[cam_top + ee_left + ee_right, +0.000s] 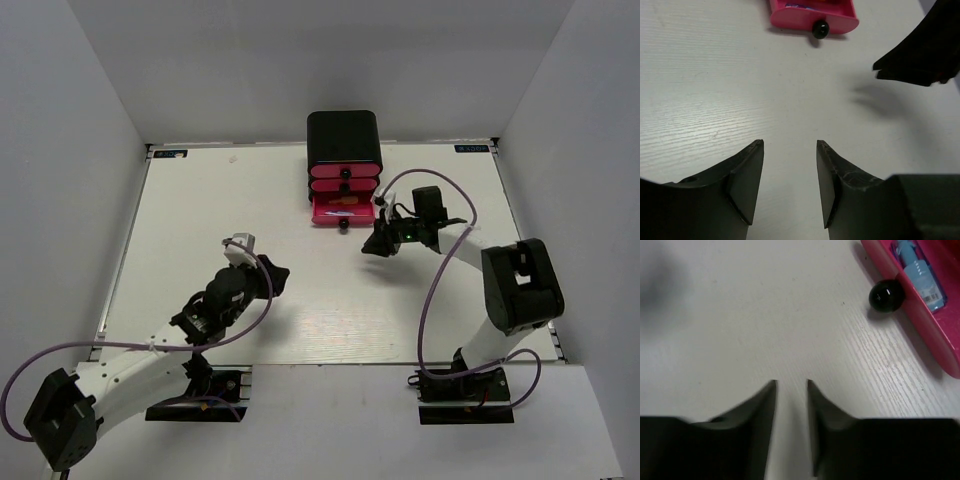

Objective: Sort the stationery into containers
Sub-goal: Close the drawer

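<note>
The containers are three pink drawers in a small black cabinet (343,135) at the back of the table. The bottom drawer (343,209) is pulled out, its black knob (343,227) facing me. Stationery lies inside it: a light blue piece with a barcode label (922,275) shows in the right wrist view. My right gripper (375,244) hovers just right of the open drawer, jaws apart with nothing between them (791,383). My left gripper (276,279) is over bare table to the front left of the drawer, open and empty (789,145). No loose stationery shows on the table.
White walls enclose the white table (200,230) on three sides. From the left wrist, the open drawer (812,12) and its knob (820,29) lie ahead, and the right gripper's dark body (922,50) hangs at the upper right.
</note>
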Controlling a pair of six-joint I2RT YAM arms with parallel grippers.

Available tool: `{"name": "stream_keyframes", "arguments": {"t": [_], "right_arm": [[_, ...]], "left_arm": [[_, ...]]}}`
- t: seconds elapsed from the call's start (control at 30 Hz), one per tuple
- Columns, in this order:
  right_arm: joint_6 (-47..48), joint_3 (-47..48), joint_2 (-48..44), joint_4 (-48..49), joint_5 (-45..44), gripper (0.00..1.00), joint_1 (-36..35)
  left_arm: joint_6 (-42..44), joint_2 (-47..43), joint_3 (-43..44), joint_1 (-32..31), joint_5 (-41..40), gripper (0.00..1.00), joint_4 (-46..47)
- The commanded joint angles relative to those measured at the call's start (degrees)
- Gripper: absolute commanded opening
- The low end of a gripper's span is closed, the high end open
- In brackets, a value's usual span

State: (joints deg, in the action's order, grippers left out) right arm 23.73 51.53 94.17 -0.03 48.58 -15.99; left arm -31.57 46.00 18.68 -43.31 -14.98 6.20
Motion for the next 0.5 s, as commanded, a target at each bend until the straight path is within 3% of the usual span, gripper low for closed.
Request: {"name": "stream_keyframes", "arguments": {"t": [0.0,0.07,0.1,0.17,0.2,0.23,0.27,0.33,0.47], "right_arm": [[-14.7,2.1,1.6,7.1,-6.5,0.23,-1.8],[-22.7,0.7,2.4,13.6,-9.1,0.17,-2.6],[-34.2,0.3,2.8,15.2,-11.6,0.21,-2.6],[-41.5,-2.5,3.2,21.8,-12.5,0.37,-2.9],[-49.6,-3.6,3.0,27.1,-12.6,0.41,-3.2],[-51.5,-5.7,2.7,31.8,-14.1,0.46,-3.7],[-52.8,-6.1,2.9,33.3,-16.3,0.60,-4.0],[-57.1,-4.3,4.6,36.4,-21.3,0.62,-6.1],[-59.1,1.0,11.2,32.5,-25.7,0.66,-7.7]], "left_arm": [[-8.8,-4.2,-1.7,-0.6,-1.9,0.57,3.5],[-8.9,-4.2,-2.4,-0.6,-1.9,0.57,3.5],[-8.9,-4.2,-2.4,-0.6,-1.9,0.57,2.7],[-8.3,-4.2,-1.9,-0.6,-1.4,0.57,2.0],[-8.3,-4.2,-1.3,-0.6,-1.4,0.57,1.4],[-7.8,-4.2,-1.3,-0.6,-1.4,0.57,1.4],[-7.8,-4.2,-1.3,-0.6,-1.4,0.57,0.8],[-7.8,-4.2,-1.8,-0.6,-1.4,0.57,0.7],[-8.9,-6.3,-3.0,-0.6,-1.4,0.57,0.7]]}}
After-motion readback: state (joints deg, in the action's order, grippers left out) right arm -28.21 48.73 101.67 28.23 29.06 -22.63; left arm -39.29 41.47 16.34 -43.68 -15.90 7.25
